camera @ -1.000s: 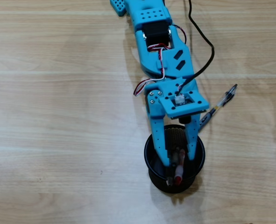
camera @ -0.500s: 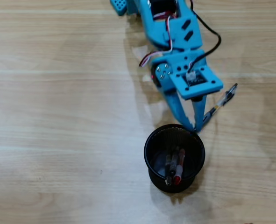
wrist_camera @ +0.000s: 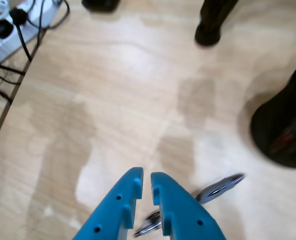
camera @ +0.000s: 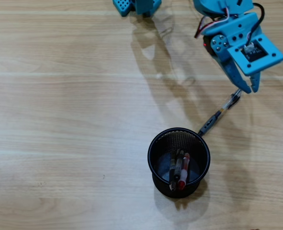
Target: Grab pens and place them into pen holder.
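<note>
The black mesh pen holder [camera: 150, 154] stands on the wooden table, in the lower middle of the overhead view. A red pen [camera: 183, 175] and two darker pens [camera: 175, 168] lie inside it. The holder shows as a dark blur [wrist_camera: 283, 125] at the right of the wrist view. One clear pen [camera: 218, 113] lies slanted on the table between the holder and my gripper [camera: 250, 89]. In the wrist view this pen [wrist_camera: 220, 187] passes under the blue fingers. My gripper [wrist_camera: 146, 175] hovers over the pen's far end, shut with only a thin slit and nothing between the jaws.
The arm's blue base [camera: 136, 5] sits at the top edge of the overhead view. A white power strip with black cables [wrist_camera: 7, 30] lies beyond the table's left edge in the wrist view. A dark stand foot [wrist_camera: 210, 30] is at the top.
My gripper has lifted out of the pen holder, leaving the pens inside, and swung up and to the right over the end of the pen on the table. Its jaws have closed.
</note>
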`<state>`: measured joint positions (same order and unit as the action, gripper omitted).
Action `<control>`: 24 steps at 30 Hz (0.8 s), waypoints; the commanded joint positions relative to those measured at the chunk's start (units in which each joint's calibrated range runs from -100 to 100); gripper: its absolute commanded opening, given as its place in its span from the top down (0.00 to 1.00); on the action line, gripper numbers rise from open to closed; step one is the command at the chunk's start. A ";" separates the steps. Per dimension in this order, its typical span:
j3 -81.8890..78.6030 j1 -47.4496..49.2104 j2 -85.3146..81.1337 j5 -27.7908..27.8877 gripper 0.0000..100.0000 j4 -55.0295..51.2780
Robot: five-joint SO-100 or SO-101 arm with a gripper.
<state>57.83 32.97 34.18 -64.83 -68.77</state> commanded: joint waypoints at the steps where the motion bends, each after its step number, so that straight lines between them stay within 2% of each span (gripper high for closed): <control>1: -2.99 2.84 -4.24 -4.84 0.98 -0.23; 5: -5.60 4.11 -4.24 -10.07 0.98 -1.44; 12: -6.05 3.75 -4.24 -17.80 0.98 -9.62; 24: -5.96 2.03 4.75 -18.81 0.98 -10.91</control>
<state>51.00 35.86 37.83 -83.43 -79.24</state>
